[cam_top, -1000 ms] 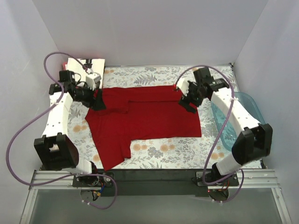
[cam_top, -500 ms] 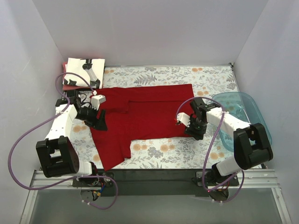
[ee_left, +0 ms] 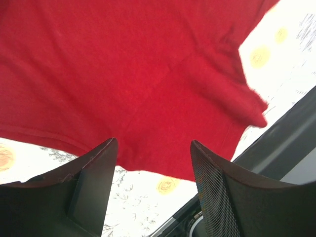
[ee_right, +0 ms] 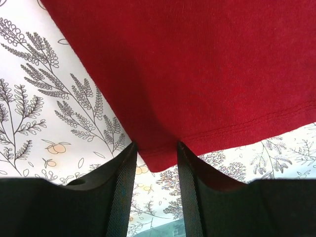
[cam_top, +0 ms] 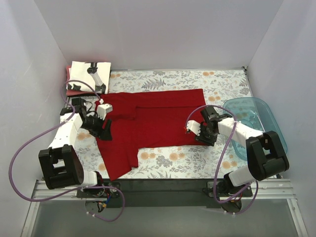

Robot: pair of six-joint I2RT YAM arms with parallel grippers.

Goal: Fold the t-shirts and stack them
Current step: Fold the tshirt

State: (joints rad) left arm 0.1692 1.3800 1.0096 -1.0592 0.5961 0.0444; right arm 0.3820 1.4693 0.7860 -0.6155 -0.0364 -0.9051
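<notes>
A large dark red t-shirt (cam_top: pixel 158 118) lies spread flat on the floral table cloth (cam_top: pixel 177 158). My left gripper (cam_top: pixel 105 132) is low over its left side. In the left wrist view that gripper (ee_left: pixel 154 148) is open, and the shirt's hem (ee_left: pixel 148 168) runs between its fingers. My right gripper (cam_top: pixel 203 136) is at the shirt's near right corner. There the right gripper (ee_right: pixel 155 148) is open with its jaws narrowed, and the red corner (ee_right: pixel 158 160) lies flat between them. A folded white t-shirt with black print (cam_top: pixel 89 73) rests on a reddish-pink one (cam_top: pixel 73 90) at the back left.
A translucent teal tub (cam_top: pixel 249 123) stands at the right edge, close beside the right arm. White walls enclose the table on three sides. The red shirt's sleeve (cam_top: pixel 118 165) reaches toward the black near rail (cam_top: pixel 163 183).
Both grippers have come toward the shirt's near edge and dropped low. The right jaws have narrowed around the near right corner. The folded pile at the back left is uncovered.
</notes>
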